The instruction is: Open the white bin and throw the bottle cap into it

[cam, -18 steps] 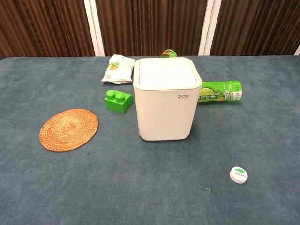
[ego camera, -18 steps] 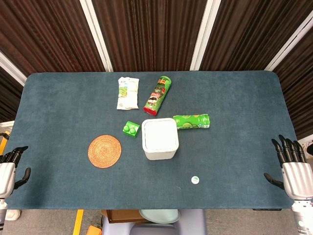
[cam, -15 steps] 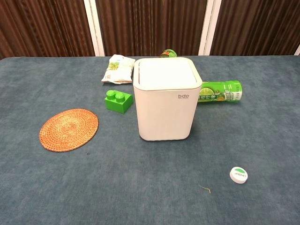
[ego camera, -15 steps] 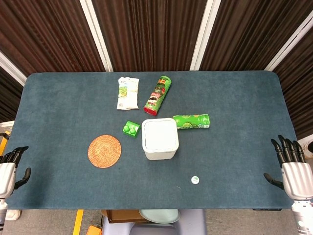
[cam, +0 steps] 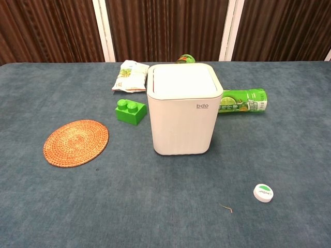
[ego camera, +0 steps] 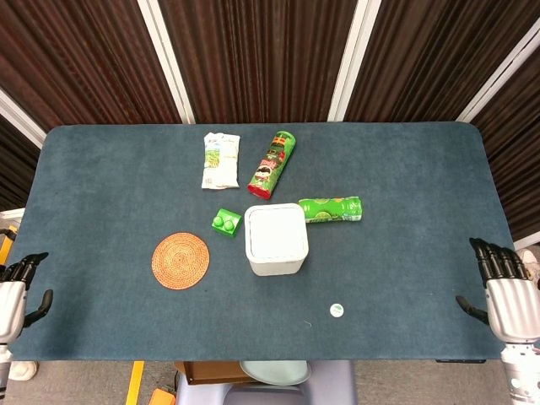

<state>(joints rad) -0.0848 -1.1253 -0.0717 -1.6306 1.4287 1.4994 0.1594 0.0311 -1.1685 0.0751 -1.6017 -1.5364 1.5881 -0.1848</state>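
The white bin (ego camera: 276, 240) (cam: 184, 110) stands mid-table with its lid closed flat. A small white bottle cap (ego camera: 337, 310) (cam: 263, 192) with a green top lies on the cloth in front of the bin, to its right. My left hand (ego camera: 14, 294) hangs at the table's near left edge, fingers apart, holding nothing. At the near right edge my right hand (ego camera: 506, 293) is likewise spread and empty. Both hands are far from the bin and the cap, and neither shows in the chest view.
A woven round coaster (ego camera: 180, 261) lies left of the bin, a green brick (ego camera: 226, 223) by its back left corner. A green can (ego camera: 331, 209) lies behind the bin on the right, a red can (ego camera: 272, 164) and a snack bag (ego camera: 220, 159) further back.
My right hand has drawn slightly back toward the near edge. Nothing else has moved.
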